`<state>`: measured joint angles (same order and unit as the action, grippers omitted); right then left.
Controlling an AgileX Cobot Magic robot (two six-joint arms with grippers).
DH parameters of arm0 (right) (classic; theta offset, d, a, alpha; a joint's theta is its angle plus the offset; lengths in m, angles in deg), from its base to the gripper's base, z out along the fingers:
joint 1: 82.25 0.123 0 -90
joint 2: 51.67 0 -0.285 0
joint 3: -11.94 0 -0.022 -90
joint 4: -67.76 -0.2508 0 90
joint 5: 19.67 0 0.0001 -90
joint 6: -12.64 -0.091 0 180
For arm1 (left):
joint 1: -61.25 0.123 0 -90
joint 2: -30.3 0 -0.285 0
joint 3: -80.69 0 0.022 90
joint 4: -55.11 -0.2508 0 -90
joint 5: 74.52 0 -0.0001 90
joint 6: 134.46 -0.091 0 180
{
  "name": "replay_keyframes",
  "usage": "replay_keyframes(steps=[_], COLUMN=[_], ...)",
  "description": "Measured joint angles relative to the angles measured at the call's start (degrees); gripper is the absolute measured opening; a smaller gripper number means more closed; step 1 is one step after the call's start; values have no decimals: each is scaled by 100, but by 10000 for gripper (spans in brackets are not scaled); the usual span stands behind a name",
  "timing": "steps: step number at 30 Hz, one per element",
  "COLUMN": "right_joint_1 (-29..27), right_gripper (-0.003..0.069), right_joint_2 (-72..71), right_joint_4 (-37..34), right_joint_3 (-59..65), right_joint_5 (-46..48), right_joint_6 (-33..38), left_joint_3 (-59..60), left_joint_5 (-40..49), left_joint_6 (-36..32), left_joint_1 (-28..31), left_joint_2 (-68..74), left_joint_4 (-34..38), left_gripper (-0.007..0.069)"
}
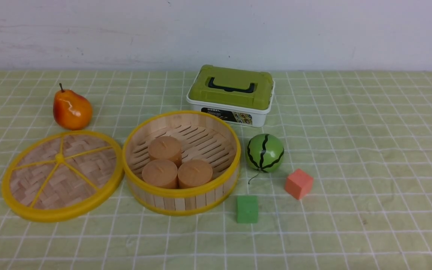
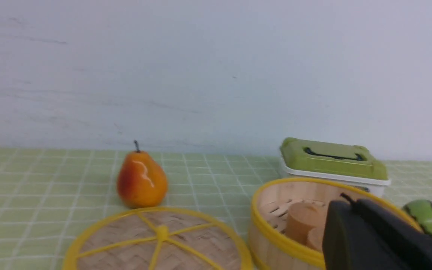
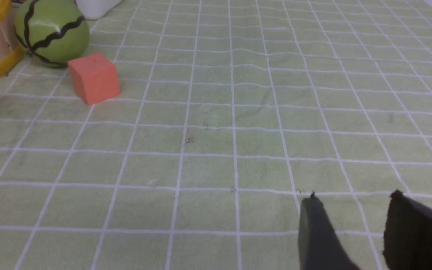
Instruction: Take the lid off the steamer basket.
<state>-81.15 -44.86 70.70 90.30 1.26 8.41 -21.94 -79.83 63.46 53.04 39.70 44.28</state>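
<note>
The steamer basket, a round tub of pale wood slats with yellow plastic rims, holds three squat brown cylinders on its slatted floor. The lid, a woven bamboo disc with five yellow spokes, lies flat on the cloth just left of it. The glossy pear sits behind the lid. The left gripper is closed on nothing; the right gripper is spread apart, empty.
</note>
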Motion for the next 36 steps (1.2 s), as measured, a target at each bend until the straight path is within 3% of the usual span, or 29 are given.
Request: replay_keyframes(steps=[2, 4, 7, 11, 36], right_joint_1=[0, 0, 0, 0, 0], right_gripper=[241, 241, 241, 241, 241], right_joint_2=[0, 0, 0, 0, 0], right_joint_4=[0, 0, 0, 0, 0], right_joint_3=[0, 0, 0, 0, 0], right_joint_5=[0, 0, 0, 0, 0], right_joint_6=[0, 0, 0, 0, 0], left_joint_3=[112, 112, 132, 167, 167], left_joint_5=[243, 644, 1978, 2766, 2788], left_joint_6=[-656, -738, -450, -254, -265], left_joint_1=[230, 308, 351, 351, 351], left_joint_2=[-184, -218, -224, -224, -224], left_joint_4=[473, 613, 748, 826, 874], left_gripper=[-13, -13, -13, -13, -13])
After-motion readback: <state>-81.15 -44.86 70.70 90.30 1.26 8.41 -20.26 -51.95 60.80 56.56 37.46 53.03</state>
